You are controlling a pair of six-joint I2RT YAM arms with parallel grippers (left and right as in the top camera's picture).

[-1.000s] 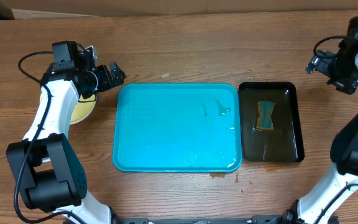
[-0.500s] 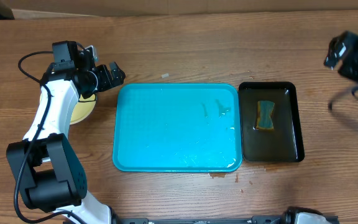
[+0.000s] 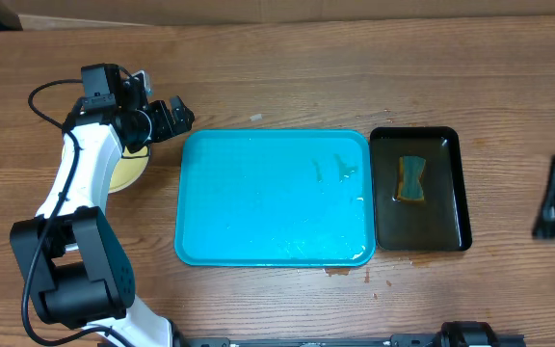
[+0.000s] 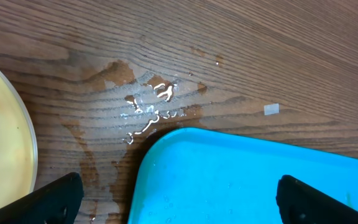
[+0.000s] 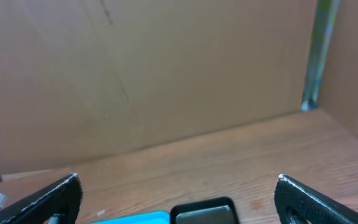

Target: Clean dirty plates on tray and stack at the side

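Overhead, we've got the turquoise tray sitting mid-bench, its surface wet. A pale yellow plate lies just left of it, partly under the left arm. We can't tell if more plates are beneath it. The left gripper hovers by the tray's far left corner with its fingers wide apart, and there's a small water puddle on the bench beside that corner. Right of the tray, a black tray holds a sponge. The right gripper is spread wide too, gripping nothing.
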